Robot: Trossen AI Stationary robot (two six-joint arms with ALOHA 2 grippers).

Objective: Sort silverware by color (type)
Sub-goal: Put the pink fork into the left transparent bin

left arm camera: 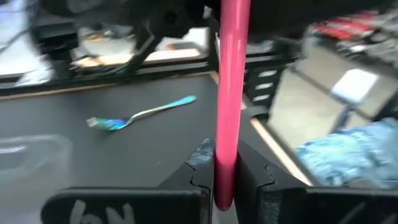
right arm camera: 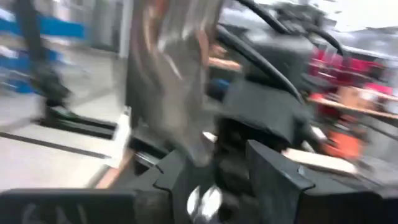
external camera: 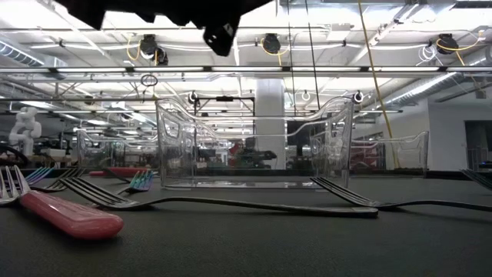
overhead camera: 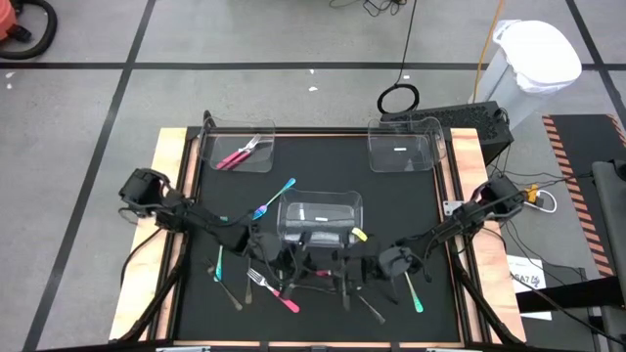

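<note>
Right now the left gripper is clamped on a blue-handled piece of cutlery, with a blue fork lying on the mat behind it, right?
Not quite: the left gripper is clamped on a pink handle, as the left wrist view shows. The blue fork does lie on the mat behind it.

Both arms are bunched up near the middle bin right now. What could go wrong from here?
1. The left end effector grips the pink handle only near one end, so it may swing or slip.
2. In the high view the right end effector sits very near the left one; they could collide.
3. Loose forks lie beneath the arms by the middle bin and could get knocked.
</note>
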